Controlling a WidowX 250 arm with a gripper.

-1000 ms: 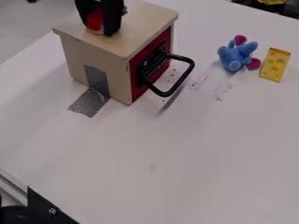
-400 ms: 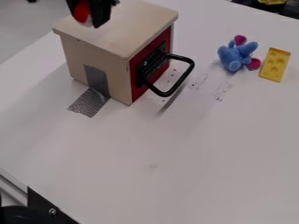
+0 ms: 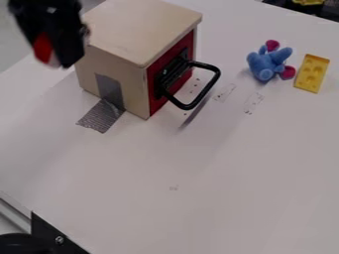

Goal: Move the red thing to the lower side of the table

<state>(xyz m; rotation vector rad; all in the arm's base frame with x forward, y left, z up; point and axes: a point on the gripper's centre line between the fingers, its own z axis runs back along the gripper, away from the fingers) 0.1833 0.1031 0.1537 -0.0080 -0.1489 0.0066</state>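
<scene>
Camera view: the tool (image 3: 49,58) hangs at the upper left, above the worktop (image 3: 218,198) and just beside the left edge of the wooden box (image 3: 142,31) as seen here. Its fingers are closed on a red object (image 3: 42,48) with a pale lower end; the visible part lies between the fingertips, roughly in line with them. The hold is judged to be a pinch; how firm it is cannot be determined. Governing relation: the lower side of the worktop lies down the view and to the right of the tool, with the box standing to the tool's right. The line straight down the view, left of the box, appears to be free of the box wall; a line slanting too soon to the right would bring the tool toward the box's near left corner and the grey tape strip (image 3: 100,117) at its foot. Step in hand, as judged: carrying, with lowering and release outstanding. Recommended move: travel down the view first, then bear right, then descend onto the worktop before the fingers part. Risk noted: the object is gripped above the surface, so an early release would let it drop and possibly roll.
</scene>
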